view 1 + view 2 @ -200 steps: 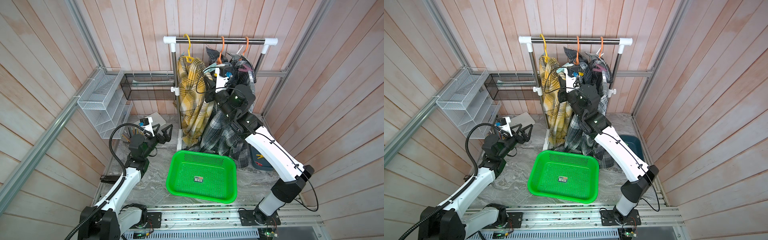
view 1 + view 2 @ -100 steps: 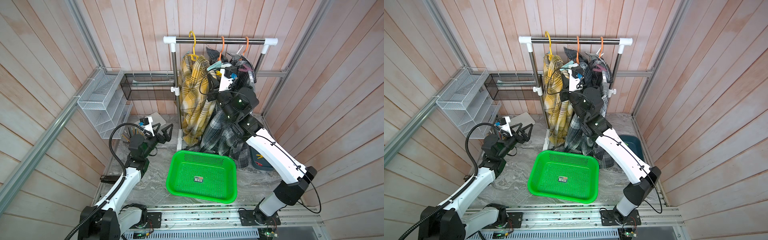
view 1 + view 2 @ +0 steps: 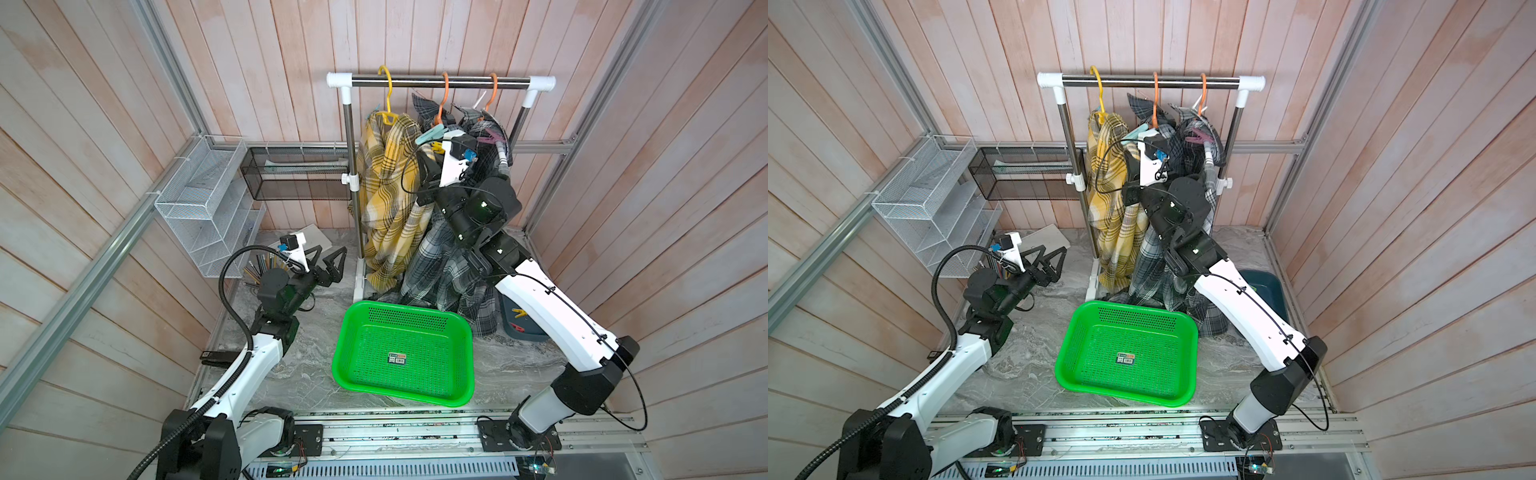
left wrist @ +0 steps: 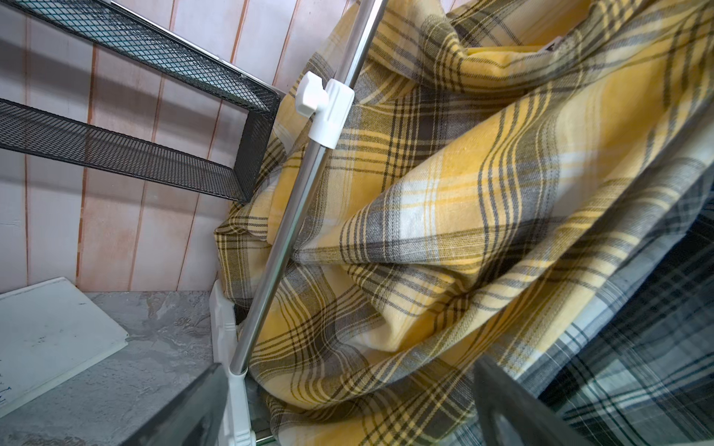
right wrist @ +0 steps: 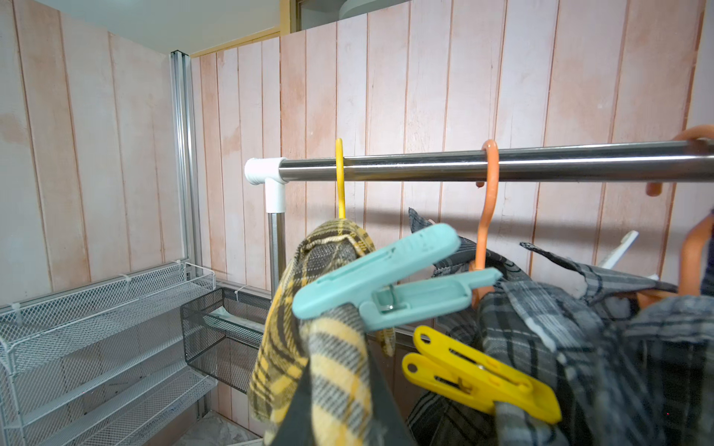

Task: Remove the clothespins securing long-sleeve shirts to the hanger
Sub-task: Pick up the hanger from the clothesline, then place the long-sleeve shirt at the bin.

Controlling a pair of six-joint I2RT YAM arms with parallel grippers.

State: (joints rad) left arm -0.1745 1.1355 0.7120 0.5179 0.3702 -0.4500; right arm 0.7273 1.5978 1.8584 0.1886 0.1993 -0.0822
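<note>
Right-arm approach to a clothespin on the hanging rail. The right gripper (image 5: 338,370), raised to the rail (image 5: 541,164) above the far edge of the bench (image 3: 307,365), is pinching its jaws closed on a hanging fold of the yellow-and-white shirt (image 3: 390,195). Its dark fingers (image 5: 299,421) are showing on either side of that fold in the right wrist view. The teal clothespin (image 5: 386,285) is sitting just beyond the jaws, its mouth biting the top of the same fold. Its long axis is running roughly along the rail, slightly tilted. The mouth end is pointing toward the yellow hanger (image 5: 340,181) and the splayed handle ends toward the orange hanger (image 5: 487,208). The jaws are therefore lying at the mouth end, not across the handles, which a release would probably require squeezing. A yellow clothespin (image 5: 479,378) is clamping the neighbouring grey checked shirt (image 3: 440,266), just beside and lower. A mauve clothespin (image 3: 492,135) is showing farther along the rail. The left gripper (image 3: 328,262) is held level well above the bench beside the left post of the rack (image 3: 359,274), jaws spread wide and holding nothing, well apart from every clothespin. The right arm is clearly the nearer one.
</note>
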